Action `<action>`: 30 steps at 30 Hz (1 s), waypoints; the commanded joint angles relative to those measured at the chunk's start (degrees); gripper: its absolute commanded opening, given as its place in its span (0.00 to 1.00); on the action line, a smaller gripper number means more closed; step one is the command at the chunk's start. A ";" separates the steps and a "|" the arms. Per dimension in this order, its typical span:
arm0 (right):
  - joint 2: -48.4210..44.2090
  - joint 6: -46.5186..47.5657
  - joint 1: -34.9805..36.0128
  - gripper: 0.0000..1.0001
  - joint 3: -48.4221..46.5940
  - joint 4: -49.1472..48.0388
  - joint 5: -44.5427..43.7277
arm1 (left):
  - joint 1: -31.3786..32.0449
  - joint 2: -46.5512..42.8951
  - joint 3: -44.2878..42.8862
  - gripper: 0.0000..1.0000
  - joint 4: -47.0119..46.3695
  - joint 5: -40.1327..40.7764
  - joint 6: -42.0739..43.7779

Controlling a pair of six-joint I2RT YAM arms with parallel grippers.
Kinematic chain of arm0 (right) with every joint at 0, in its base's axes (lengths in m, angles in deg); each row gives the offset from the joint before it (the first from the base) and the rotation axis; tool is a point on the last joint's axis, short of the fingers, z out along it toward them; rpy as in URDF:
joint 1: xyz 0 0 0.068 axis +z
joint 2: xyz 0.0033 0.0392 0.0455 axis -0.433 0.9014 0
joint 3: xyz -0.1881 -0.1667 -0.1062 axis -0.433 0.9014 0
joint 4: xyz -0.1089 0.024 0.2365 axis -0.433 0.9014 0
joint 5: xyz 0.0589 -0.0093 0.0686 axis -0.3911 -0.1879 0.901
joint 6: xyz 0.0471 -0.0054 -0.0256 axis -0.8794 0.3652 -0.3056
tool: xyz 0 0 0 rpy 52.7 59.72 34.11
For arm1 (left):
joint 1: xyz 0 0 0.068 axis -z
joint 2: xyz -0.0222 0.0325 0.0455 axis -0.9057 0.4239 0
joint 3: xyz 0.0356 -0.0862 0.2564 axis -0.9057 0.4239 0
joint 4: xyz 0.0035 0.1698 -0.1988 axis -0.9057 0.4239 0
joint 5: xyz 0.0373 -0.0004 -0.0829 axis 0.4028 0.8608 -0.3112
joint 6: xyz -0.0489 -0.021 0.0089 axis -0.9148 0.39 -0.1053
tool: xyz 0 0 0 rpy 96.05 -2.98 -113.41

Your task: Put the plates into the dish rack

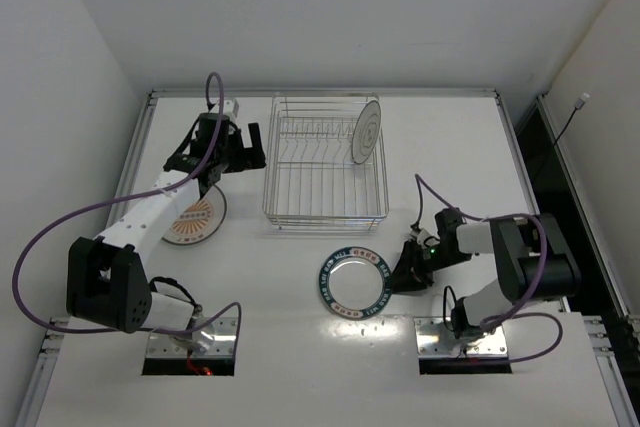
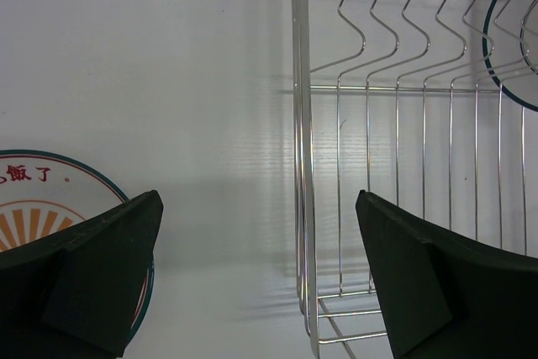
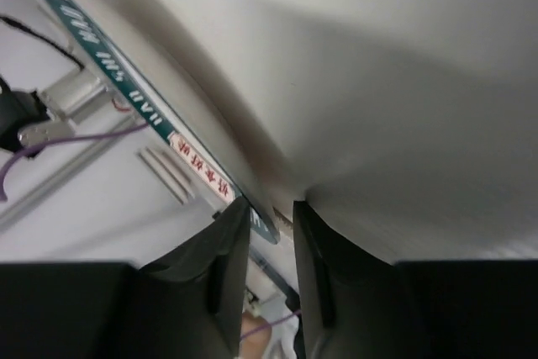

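The dark blue-rimmed plate (image 1: 350,285) lies on the table in front of the dish rack (image 1: 325,217). My right gripper (image 1: 400,275) is at its right edge, and in the right wrist view the right gripper (image 3: 271,208) is shut on the plate's patterned rim (image 3: 101,48). A pale plate (image 1: 367,131) stands upright in the rack's back right corner. The orange-striped plate (image 1: 193,217) lies flat to the left of the rack. My left gripper (image 1: 232,152) hangs open above the table between that plate (image 2: 34,199) and the rack's left wall (image 2: 303,166), holding nothing.
The left gripper (image 2: 259,199) is close beside the rack's wire wall, with the upright divider tines (image 2: 370,39) to its right. White walls enclose the table at the back and on both sides. The arm bases are bolted at the near edge.
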 commanded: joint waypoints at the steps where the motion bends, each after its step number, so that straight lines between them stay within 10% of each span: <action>1: 4.56 6.18 0.16 0.21 -3.58 -4.15 0.46 | -0.27 -1.99 -0.55 1.00 -1.35 0.25 0.42; 5: 9.76 9.44 -0.63 0.00 -4.11 -4.68 3.70 | -0.27 -1.47 -0.55 1.00 -1.35 0.78 0.42; 21: -32.73 6.01 3.49 0.00 -6.12 23.08 -15.43 | -0.27 -1.46 -0.55 1.00 -0.29 3.50 0.42; 30: -47.72 0.66 6.48 0.00 -28.32 34.78 -31.96 | -0.27 -1.99 -0.55 1.00 -0.29 4.65 -0.11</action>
